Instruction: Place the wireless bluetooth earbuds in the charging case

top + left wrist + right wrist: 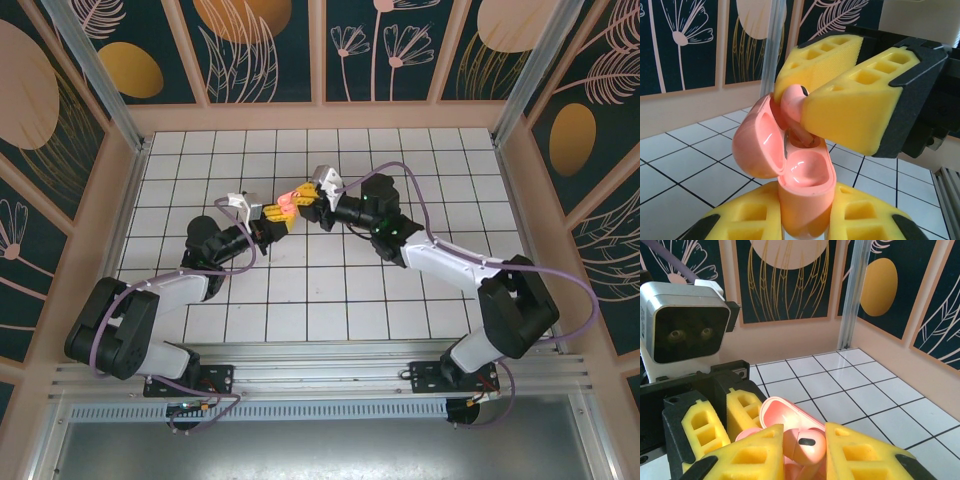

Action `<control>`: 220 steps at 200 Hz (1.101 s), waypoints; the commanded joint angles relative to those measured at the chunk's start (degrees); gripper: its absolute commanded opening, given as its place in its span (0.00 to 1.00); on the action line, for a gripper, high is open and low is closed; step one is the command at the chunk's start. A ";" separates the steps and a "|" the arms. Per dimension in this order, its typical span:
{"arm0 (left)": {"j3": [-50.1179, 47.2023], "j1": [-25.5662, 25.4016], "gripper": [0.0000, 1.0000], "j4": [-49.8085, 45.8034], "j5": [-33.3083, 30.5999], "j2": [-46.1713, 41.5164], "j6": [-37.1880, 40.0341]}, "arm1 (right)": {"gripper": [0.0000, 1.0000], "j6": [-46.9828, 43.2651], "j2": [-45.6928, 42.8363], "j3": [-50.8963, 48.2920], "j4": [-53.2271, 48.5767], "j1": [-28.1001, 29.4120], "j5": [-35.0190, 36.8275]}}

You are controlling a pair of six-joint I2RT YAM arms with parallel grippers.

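Earbud (pixel 791 100): clamped between the fingers of the right end effector (pixel 805 439), its lower end at the mouth of a well, judged not yet seated.

Charging case (pixel 807 175): directly beneath the right end effector's fingertips. The lid is swung back and the body is clamped upright in the left end effector (pixel 802 222), raised off the worktop (pixel 330 300).

Step in hand: insertion.

Next move, as judged: a short push straight along the well while the left end effector holds the case steady. Release only once the earbud bottoms out.
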 commanded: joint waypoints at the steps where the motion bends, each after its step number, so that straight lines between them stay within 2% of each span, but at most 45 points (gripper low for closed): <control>1: 2.07 -0.18 0.08 4.47 -1.05 -1.86 0.03 | 0.24 -4.33 -1.23 0.60 -8.04 0.38 2.91; 39: 2.25 -0.13 0.08 4.20 -0.84 -2.02 0.28 | 0.31 -4.99 -1.95 0.63 -9.23 0.38 1.82; 110: 2.07 -0.18 0.08 1.83 -0.66 -3.22 1.67 | 0.36 -4.09 -2.46 1.11 -7.68 0.32 1.51; 165: 2.32 -0.19 0.08 -2.65 -1.15 -4.86 5.07 | 0.23 -3.82 -3.78 0.67 -8.06 -0.06 1.03; 220: 2.55 -0.14 0.08 -3.43 -1.16 -5.63 5.94 | 0.17 -4.17 -5.55 -1.02 -9.66 -0.18 1.32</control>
